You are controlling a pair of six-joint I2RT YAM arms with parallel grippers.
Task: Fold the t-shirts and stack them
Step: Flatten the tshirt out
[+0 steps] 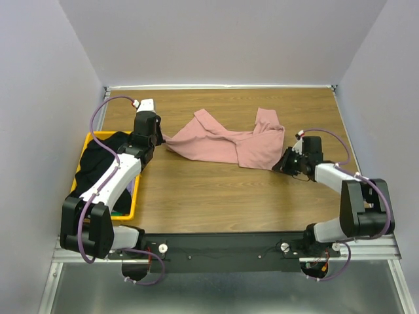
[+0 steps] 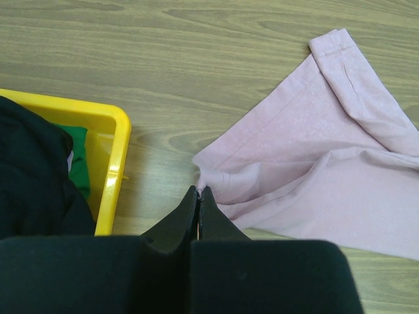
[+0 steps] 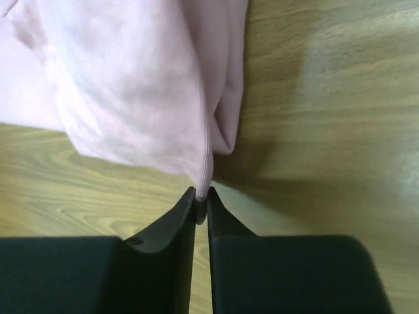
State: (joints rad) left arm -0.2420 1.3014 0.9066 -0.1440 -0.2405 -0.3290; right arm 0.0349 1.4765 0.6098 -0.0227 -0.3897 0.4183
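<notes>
A dusty-pink t-shirt (image 1: 226, 140) lies crumpled and stretched across the middle of the wooden table. My left gripper (image 1: 162, 138) is shut on its left corner, which shows pinched between the fingertips in the left wrist view (image 2: 199, 191). My right gripper (image 1: 283, 163) is shut on the shirt's right edge, where a hem sits between the tips in the right wrist view (image 3: 201, 196). The pink cloth (image 3: 144, 85) still lies mostly on the table. A black t-shirt (image 1: 98, 163) lies in the yellow basket; it also shows in the left wrist view (image 2: 33, 183).
The yellow plastic basket (image 1: 131, 206) stands at the table's left edge under my left arm, its rim in the left wrist view (image 2: 114, 163). A green cloth (image 2: 80, 163) lies inside it. Grey walls close in the table's left, back and right.
</notes>
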